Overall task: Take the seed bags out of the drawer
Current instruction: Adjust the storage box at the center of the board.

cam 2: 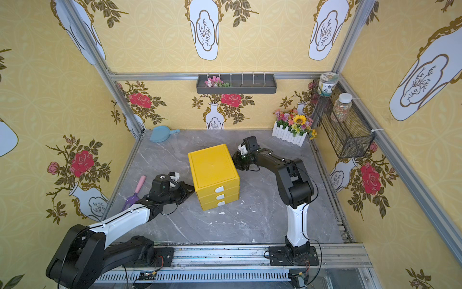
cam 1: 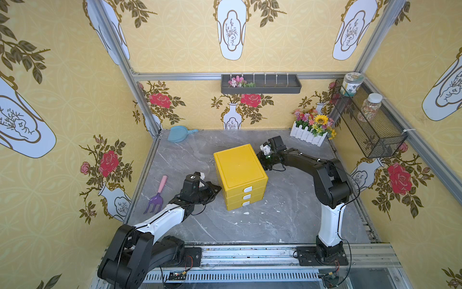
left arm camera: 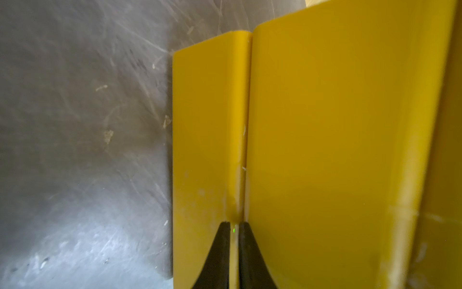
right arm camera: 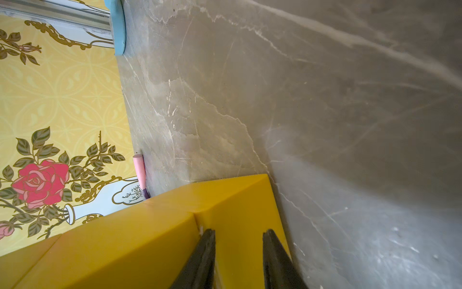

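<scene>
Marble table, drawer cabinet, left hand closed at its edge, right hand parted

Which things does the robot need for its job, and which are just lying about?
For the job: yellow drawer cabinet, drawers all shut, no seed bags showing; left gripper and right gripper at its sides.
Lying about: blue scoop, purple garden fork, fenced flowers, jars in a mesh basket.

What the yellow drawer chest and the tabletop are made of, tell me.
Yellow drawer chest: probably moulded plastic, smooth and semi-glossy, with rounded edges and uniform colour. Tabletop: grey marble look with white veins, slight sheen; real stone or printed laminate, cannot tell.
</scene>
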Tool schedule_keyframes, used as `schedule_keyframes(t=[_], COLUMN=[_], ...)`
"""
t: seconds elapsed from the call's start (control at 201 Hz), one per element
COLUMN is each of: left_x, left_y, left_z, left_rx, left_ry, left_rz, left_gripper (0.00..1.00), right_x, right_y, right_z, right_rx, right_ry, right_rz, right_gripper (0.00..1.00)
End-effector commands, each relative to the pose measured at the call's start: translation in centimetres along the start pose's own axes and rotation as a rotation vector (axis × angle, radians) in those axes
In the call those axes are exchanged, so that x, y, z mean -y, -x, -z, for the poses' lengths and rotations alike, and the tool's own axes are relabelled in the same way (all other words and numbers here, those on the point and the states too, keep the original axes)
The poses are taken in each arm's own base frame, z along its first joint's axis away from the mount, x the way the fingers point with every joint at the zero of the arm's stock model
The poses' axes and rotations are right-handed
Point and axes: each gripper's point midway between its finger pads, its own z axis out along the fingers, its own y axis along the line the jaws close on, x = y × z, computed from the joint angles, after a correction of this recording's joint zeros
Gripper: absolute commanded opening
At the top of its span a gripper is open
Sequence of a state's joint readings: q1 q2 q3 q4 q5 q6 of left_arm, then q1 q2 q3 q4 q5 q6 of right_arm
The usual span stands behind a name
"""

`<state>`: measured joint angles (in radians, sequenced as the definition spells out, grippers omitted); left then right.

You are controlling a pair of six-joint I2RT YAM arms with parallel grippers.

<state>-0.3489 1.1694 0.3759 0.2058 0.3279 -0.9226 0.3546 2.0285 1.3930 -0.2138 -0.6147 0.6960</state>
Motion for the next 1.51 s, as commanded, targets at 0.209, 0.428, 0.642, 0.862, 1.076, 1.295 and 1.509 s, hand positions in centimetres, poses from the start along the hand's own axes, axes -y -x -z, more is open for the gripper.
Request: schedule_keyframes(t=[0.209, 0.428, 0.642, 0.862, 1.076, 1.295, 1.509], left_x=[-0.3, 0.4, 1.6, 2.6, 4.3, 4.8, 3.6], left_y=[-2.2, -3.5, -5.2, -6.7, -7.8, -9.1, -9.0], left_z=[0.4, 0.2, -0.7, -1.7, -3.1, -3.4, -1.2], left_rx=[-0.055, -0.084, -0.133, -0.172, -0.212, -0.229, -0.172], left_ry=[-0.03, -0.04, -0.041, -0.042, -0.06, -0.071, -0.044], left_rz=[-0.017, -0.047, -0.106, -0.16, -0.206, -0.229, -0.233], left_gripper=[0.17, 0.21, 0.22, 0.24, 0.24, 0.24, 0.24], right_x=[-3.2, -2.0, 2.2, 6.4, 8.4, 10.0, 11.4], right_y=[-1.8, -0.5, 2.3, 2.1, -1.2, -4.7, -7.6], right_z=[-3.1, -2.8, 2.5, 8.2, 10.7, 12.1, 12.6], right_rx=[-0.1, -0.073, 0.031, 0.099, 0.103, 0.107, 0.104], right_ry=[0.083, -0.006, -0.115, -0.211, -0.289, -0.336, -0.352], right_rz=[0.047, 0.025, -0.047, -0.087, -0.08, -0.098, -0.123], right_gripper=[0.32, 0.36, 0.45, 0.49, 0.5, 0.51, 0.51])
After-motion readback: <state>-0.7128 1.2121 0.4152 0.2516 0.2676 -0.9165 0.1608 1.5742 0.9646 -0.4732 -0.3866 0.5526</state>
